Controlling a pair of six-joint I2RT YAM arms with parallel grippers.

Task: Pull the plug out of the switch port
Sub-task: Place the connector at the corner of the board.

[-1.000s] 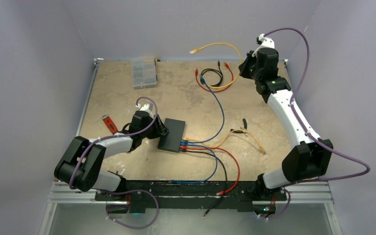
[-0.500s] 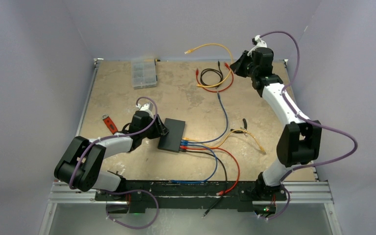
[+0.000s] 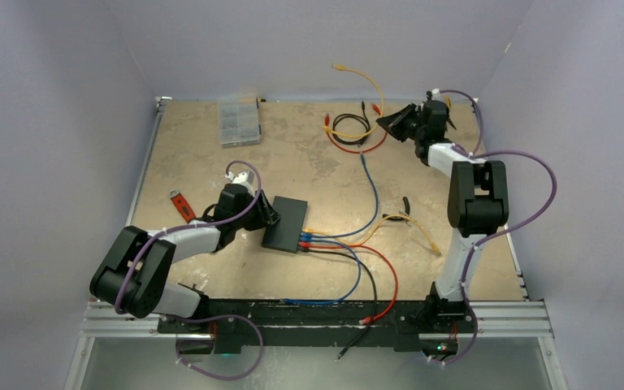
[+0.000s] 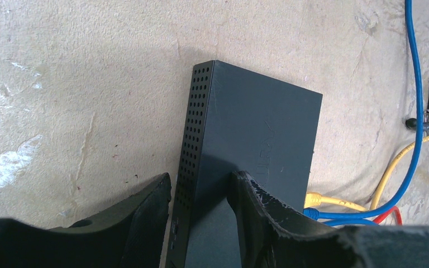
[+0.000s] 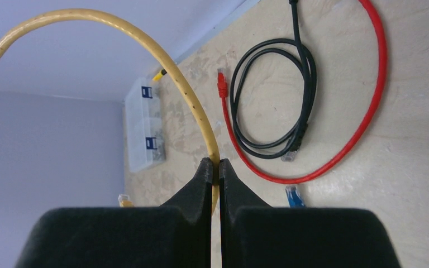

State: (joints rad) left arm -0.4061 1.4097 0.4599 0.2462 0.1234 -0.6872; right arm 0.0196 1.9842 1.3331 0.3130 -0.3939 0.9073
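The left arm lies low, left pincer [image 3: 270, 215] [image 4: 201, 181] gripping the switch [image 3: 288, 221] [image 4: 257, 134] mid-desk. The right arm stretches toward the far right corner, right pincer [image 3: 390, 122] [image 5: 213, 164] pinched on a yellow cable [image 5: 145, 42].

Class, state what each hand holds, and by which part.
Left hand: the switch, across its vented edge. Right hand: the yellow cable, partway along it.

Soft, even light — faint shadows; wrist-view foregrounds dark, seemingly slightly blurred.

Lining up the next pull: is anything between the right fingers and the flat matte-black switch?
The right fingers are shut on a yellow cable, and a blue cable lies between them and the flat matte-black switch.
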